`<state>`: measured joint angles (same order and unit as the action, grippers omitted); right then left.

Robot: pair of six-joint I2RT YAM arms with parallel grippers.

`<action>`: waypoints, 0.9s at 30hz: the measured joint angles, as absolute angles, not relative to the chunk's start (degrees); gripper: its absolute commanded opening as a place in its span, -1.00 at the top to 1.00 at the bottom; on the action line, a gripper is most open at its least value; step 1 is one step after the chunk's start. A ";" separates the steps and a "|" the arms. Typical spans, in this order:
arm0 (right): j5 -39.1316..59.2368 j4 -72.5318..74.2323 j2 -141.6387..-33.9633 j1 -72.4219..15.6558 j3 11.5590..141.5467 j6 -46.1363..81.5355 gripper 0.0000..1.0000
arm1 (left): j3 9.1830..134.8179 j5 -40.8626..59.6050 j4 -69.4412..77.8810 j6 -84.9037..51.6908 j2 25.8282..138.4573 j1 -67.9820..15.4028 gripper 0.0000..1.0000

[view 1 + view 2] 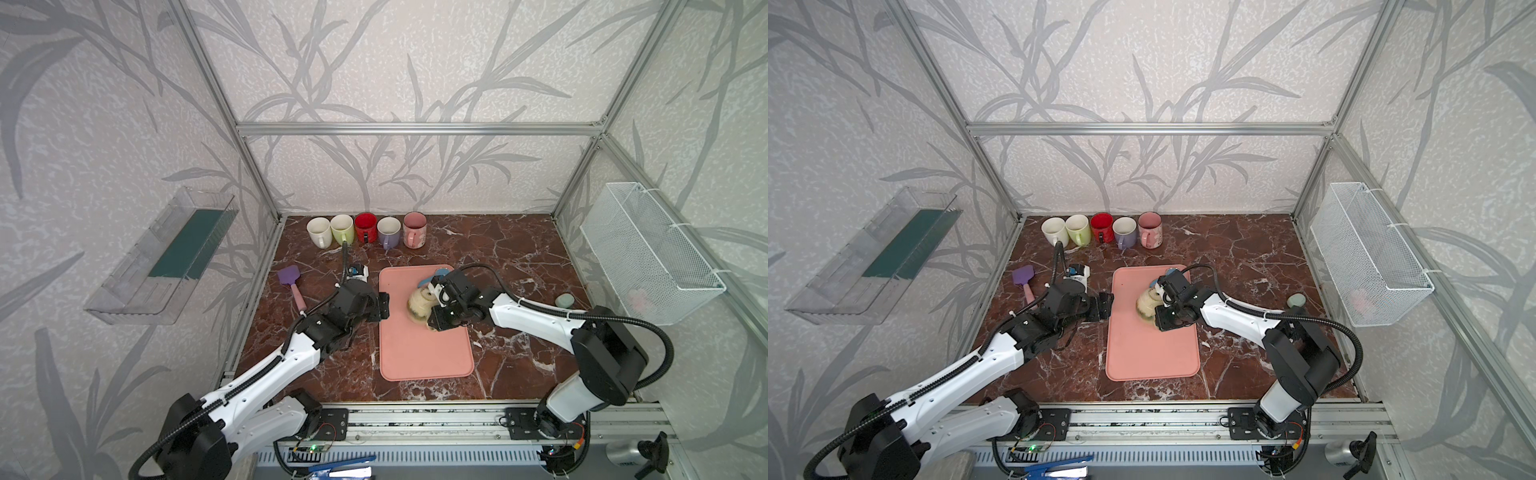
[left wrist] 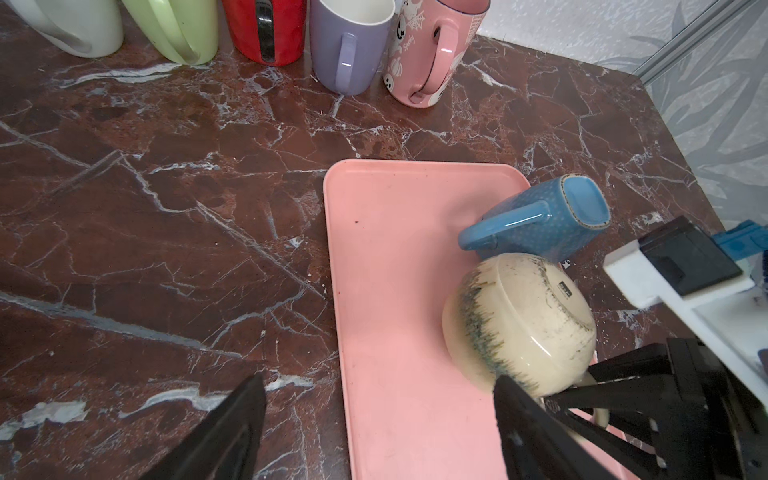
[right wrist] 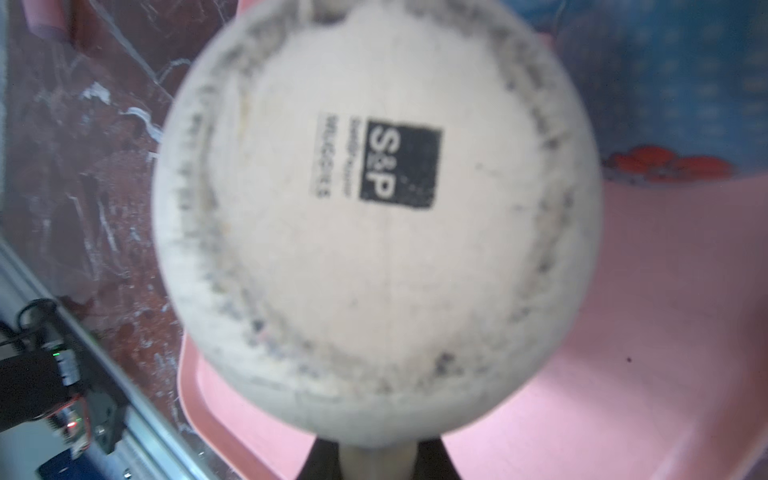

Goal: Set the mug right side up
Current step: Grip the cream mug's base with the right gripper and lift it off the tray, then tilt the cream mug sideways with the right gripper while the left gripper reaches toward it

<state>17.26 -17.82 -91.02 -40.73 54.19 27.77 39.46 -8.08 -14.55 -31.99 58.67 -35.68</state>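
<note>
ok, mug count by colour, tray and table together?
white mug: 1
green mug: 1
red mug: 1
purple mug: 1
pink mug: 1
blue mug: 1
cream mug: 1
total: 7

Red-brown marble tabletop (image 1: 519,257), pink tray (image 1: 415,357) at the tips of the left claw (image 1: 384,306), row of five upright mugs (image 1: 365,229) well beyond the claw, purple spatula (image 1: 291,281) behind its wrist, grey-green lump (image 1: 564,300) far past the tray

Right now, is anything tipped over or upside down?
Yes. The cream mug is tilted, bottom showing, held by its handle in the right gripper over the pink tray. The blue mug beside it is bottom up too. The back row of mugs stands upright.
</note>
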 measured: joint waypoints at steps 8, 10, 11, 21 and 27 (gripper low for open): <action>28.25 -11.07 -88.55 -37.39 51.07 31.86 1.00 | 38.26 -7.49 -14.13 -32.45 56.55 -35.62 -0.67; 30.72 -9.15 -87.68 -36.77 50.33 33.08 1.00 | 37.21 -7.07 -13.41 -32.82 56.03 -35.51 -0.67; 31.90 -8.23 -87.33 -36.38 50.09 33.71 1.00 | 36.56 -6.76 -13.02 -33.06 55.77 -35.38 -0.66; 38.68 1.96 -81.43 -33.76 47.22 39.27 1.00 | 26.30 1.93 -1.91 -37.78 51.77 -30.02 -0.62; 41.45 8.75 -78.28 -31.83 44.93 42.59 1.00 | 19.86 11.09 12.05 -41.71 49.58 -28.80 -0.54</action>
